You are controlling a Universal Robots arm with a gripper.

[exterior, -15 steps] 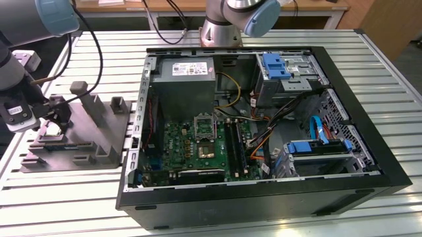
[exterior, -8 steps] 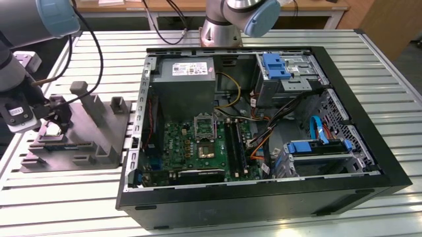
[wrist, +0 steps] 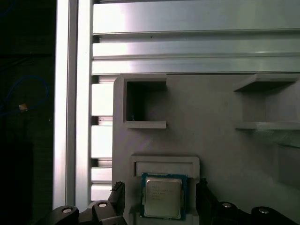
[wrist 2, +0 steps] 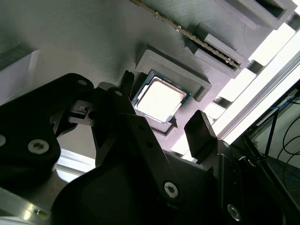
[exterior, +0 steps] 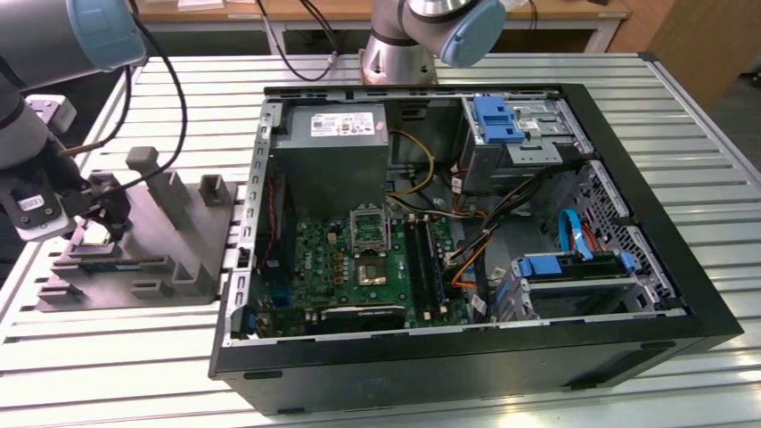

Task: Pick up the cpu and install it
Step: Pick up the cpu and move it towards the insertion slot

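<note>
Your tool (wrist 2: 162,104) is spread, a finger on each side of the cpu (wrist: 161,197), not pinching it yet. It lies flat in its pocket on the grey holder block (exterior: 178,241), at the exterior view's left.

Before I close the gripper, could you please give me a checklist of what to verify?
1. The cpu lies flat in its pocket on the holder block: ok.
2. The gripper straddles the cpu, one finger on each side: ok.
3. Jaws open, with gaps to the cpu's edges: ok.
4. Computer case open, motherboard exposed: ok.
5. Socket frame ready to take the chip: cannot tell.
</note>
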